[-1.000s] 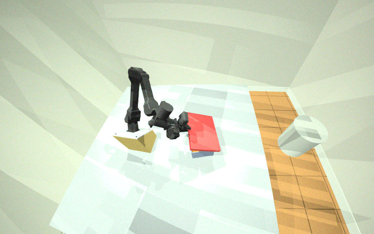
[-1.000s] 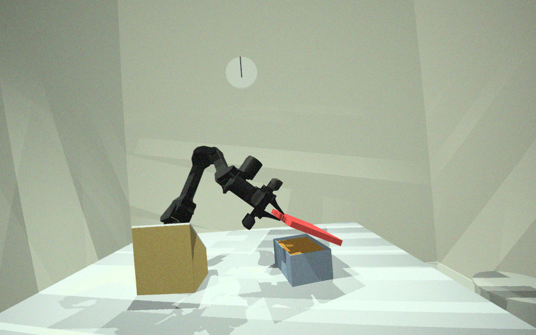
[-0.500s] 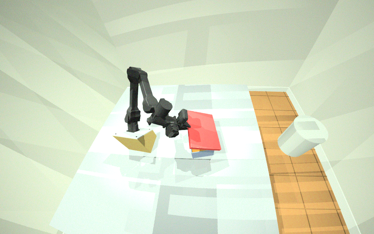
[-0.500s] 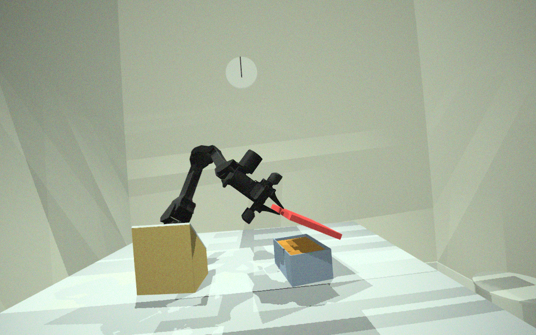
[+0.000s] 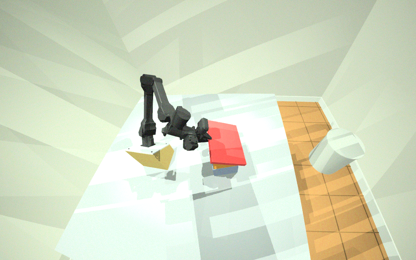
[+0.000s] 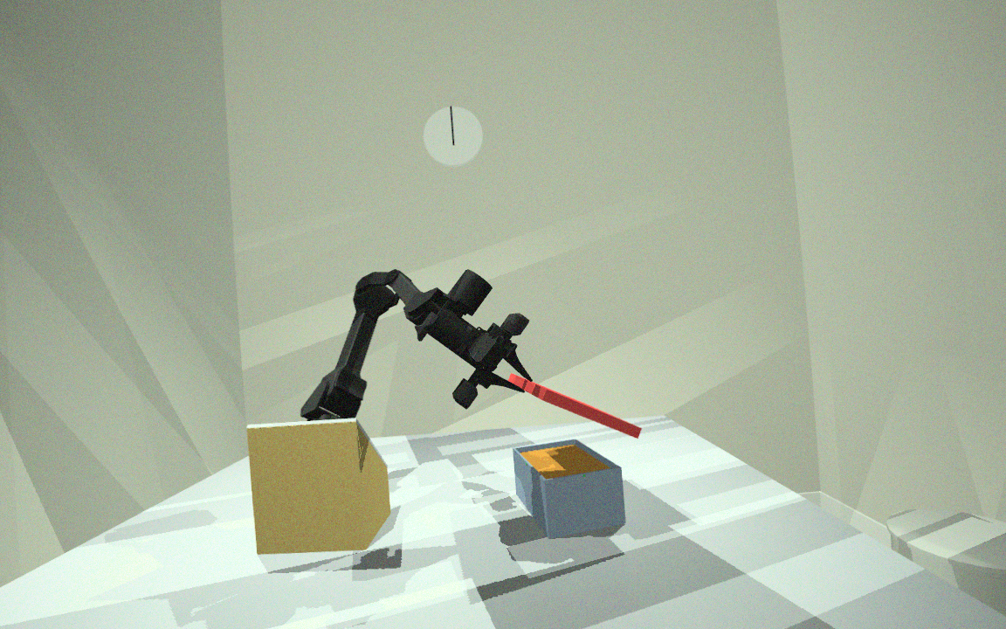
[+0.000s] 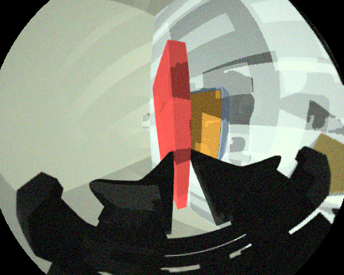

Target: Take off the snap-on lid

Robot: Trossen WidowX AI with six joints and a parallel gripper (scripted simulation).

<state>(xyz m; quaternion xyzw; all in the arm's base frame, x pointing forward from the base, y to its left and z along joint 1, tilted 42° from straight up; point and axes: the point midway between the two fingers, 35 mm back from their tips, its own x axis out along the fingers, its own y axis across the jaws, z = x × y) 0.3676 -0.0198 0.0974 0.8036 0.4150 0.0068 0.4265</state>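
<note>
The red lid [image 5: 226,145] [image 6: 584,408] [image 7: 166,114] is in the air above the box, clear of its rim. It is tilted, with the edge at my gripper higher and the far edge lower. My gripper [image 5: 210,138] [image 6: 527,386] [image 7: 181,153] is shut on the lid's edge nearest the arm's base. The blue-grey storage box [image 5: 225,170] [image 6: 584,501] [image 7: 225,103] stands upright and open on the table, with an orange inside [image 6: 581,459] [image 7: 212,134]. In the top view the lid hides most of the box.
The white table [image 5: 131,226] [image 6: 413,586] carries a tan block-shaped stand [image 5: 152,160] [image 6: 319,488] [image 7: 334,164] under the arm's base. A pale cylinder [image 5: 335,150] [image 6: 983,555] stands beyond the table's right edge, by the orange tiled floor [image 5: 329,210].
</note>
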